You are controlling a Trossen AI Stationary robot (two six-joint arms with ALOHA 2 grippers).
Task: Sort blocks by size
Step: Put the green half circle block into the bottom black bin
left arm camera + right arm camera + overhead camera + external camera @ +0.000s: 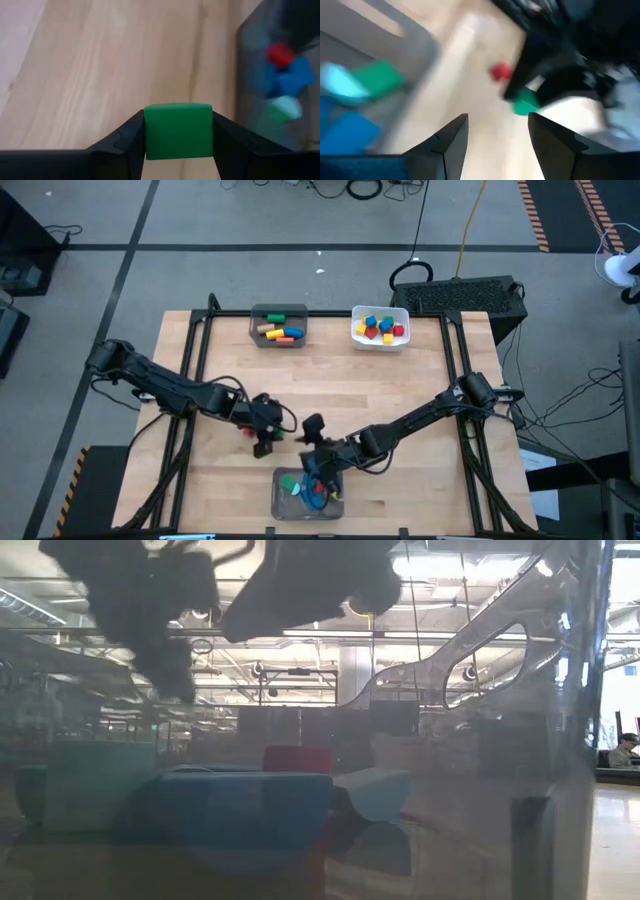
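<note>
My left gripper (264,440) hangs over the table's near middle, shut on a green block (177,131). A red block (500,71) lies on the wood close beside it. To its right, my right gripper (312,444) stands open at the far edge of the clear near bin (282,505), with nothing between its fingers (451,137). That bin holds blue (295,75), red (278,53) and pale teal (286,107) blocks. In the right wrist view the green block (525,105) shows under the left gripper's dark fingers. My left gripper pinches the green block by two opposite sides (149,132) between its two fingers. The fingers slant down from the table's left. The block sits square between them, one flat face toward the camera, lifted clear of the wood.
At the far edge stand a grey bin (278,325) with longer blocks and a white bin (380,327) with small cubes. Bare wood lies between them and the arms. The low view looks through the near bin's clear wall at a blue block (235,815).
</note>
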